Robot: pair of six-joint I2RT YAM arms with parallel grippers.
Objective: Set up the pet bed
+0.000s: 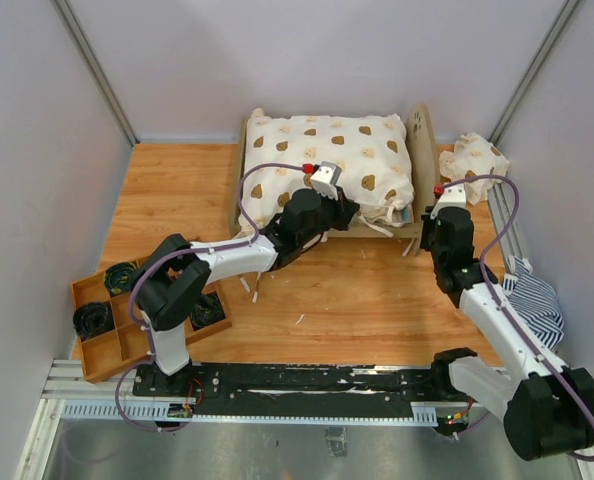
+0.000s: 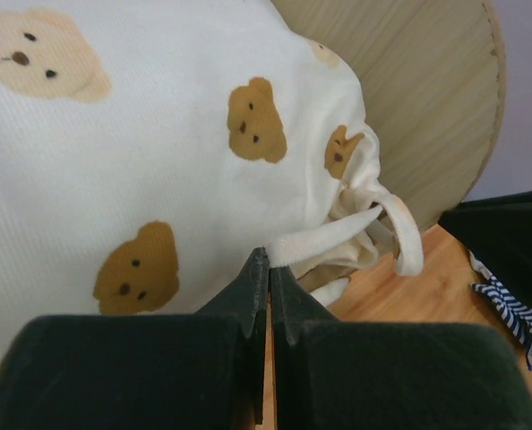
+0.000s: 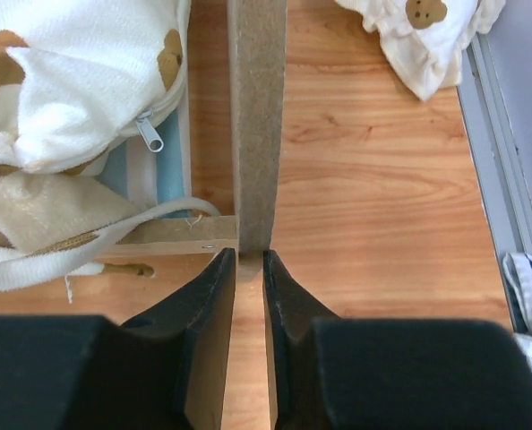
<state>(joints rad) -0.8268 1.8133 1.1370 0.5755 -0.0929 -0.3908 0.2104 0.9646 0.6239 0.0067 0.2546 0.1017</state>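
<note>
Pet bed point(image 1: 420, 140) parked at the far middle of the table point(image 1: 357, 300), headboard point(image 3: 257, 134) on the right, already dressed in the bear-print cover point(image 1: 327, 150). Blue-and-white mattress point(image 3: 163, 175) only peeking out next to the zip point(image 3: 150, 134).

Right gripper point(image 3: 250, 264) lined up straight on the near edge of the headboard, fingertips right at that edge and nearly together. Probably there to pin the frame steady or nudge it square. Can't tell whether actually clamped on the wood or just short of it.

Left gripper point(image 2: 268, 269) closed right up, fingers pressed flat together, tip right at the loose cream tie point(image 2: 400, 224) on the cover's corner. Looks more like grabbing than poking or tucking, with a sliver of cloth pinched in there.

Pillow point(image 1: 477, 158) off the bed, on the table just past the headboard, so guessing not placed yet.

Striped cloth point(image 1: 532, 295) slumped at the right edge, partly behind the right arm from above, clipped by the frame in both wrist views. Divided tray point(image 1: 127, 345) at the near left with some dark round stuff point(image 1: 92, 318), too small to name. Paw cutout point(image 1: 418, 122) barely readable from above. Footboard point(image 1: 249, 125) mostly buried under the cover.
</note>
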